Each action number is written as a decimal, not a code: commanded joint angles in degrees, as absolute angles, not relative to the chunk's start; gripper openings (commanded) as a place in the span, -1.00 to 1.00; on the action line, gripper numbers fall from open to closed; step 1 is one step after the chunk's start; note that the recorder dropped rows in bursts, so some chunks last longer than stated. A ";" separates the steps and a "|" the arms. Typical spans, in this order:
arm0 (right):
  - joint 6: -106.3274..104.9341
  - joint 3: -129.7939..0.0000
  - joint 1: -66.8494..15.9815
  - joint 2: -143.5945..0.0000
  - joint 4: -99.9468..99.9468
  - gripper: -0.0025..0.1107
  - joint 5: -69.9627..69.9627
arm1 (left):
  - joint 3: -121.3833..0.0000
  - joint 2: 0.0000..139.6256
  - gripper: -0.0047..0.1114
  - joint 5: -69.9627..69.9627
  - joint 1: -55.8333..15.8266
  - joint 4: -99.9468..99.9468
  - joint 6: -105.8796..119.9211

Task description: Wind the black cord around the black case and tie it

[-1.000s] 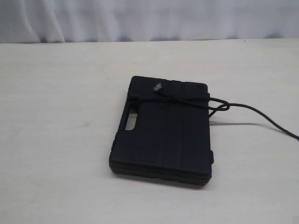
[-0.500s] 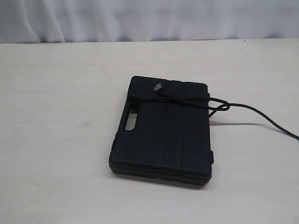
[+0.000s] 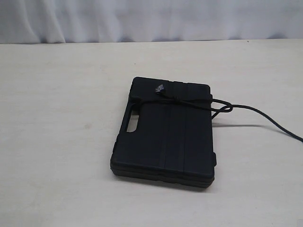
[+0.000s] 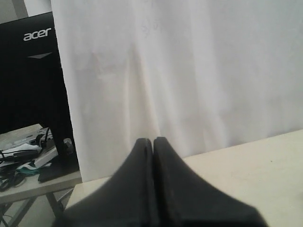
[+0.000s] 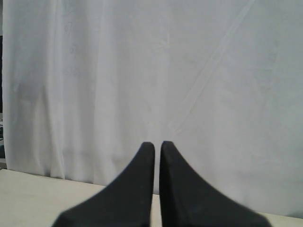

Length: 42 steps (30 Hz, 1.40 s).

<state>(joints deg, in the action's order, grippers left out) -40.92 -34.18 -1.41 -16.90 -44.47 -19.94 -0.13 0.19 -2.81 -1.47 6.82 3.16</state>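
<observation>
Flat on the table [image 3: 57,142], near its middle: the case [image 3: 165,139], lid up, handle cutout [image 3: 132,124] toward the left of the exterior view, ribbed grooves running along the lid. Wrapped across the far end of the lid: the cord [image 3: 189,102], drawn into a small knot [image 3: 173,99] on top, with the frayed tip [image 3: 160,88] sticking up just beyond it. Off the right edge of the case, a narrow loop [image 3: 230,107] lying on the table, touching the case side or just beside it, cannot tell which. From there, the long tail trailing over the table to the right edge of the view. Behind the table, a white curtain [image 3: 151,19] across the whole back.

Left gripper [image 4: 154,141]: fingers [image 4: 137,179] pressed together, tips touching, holding nothing. Up above the table edge, aimed at the curtain. Past the curtain's edge, a black monitor [image 4: 28,75] marked acer, and below it a desk [image 4: 33,189] cluttered with cables [image 4: 14,156] and small items too blurred to name.

Right gripper [image 5: 157,144]: drawn close, only a thin slit between the two fingers, holding nothing. Facing the curtain too, with a strip of table low in its wrist view.
</observation>
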 commanded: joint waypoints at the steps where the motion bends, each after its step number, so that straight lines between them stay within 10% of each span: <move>1: -40.66 -33.93 -1.55 -16.51 -44.51 -0.88 -19.66 | 0.00 0.00 -0.92 -2.13 -1.49 8.41 0.00; 42: -40.66 -33.93 -1.55 -16.51 -44.51 -0.88 -19.66 | 0.00 0.00 -0.92 17.14 -1.49 -2.19 9.57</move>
<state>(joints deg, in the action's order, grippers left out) -40.92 -34.18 -1.41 -16.90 -44.47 -19.94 -0.13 0.19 17.35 -1.47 -2.07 10.07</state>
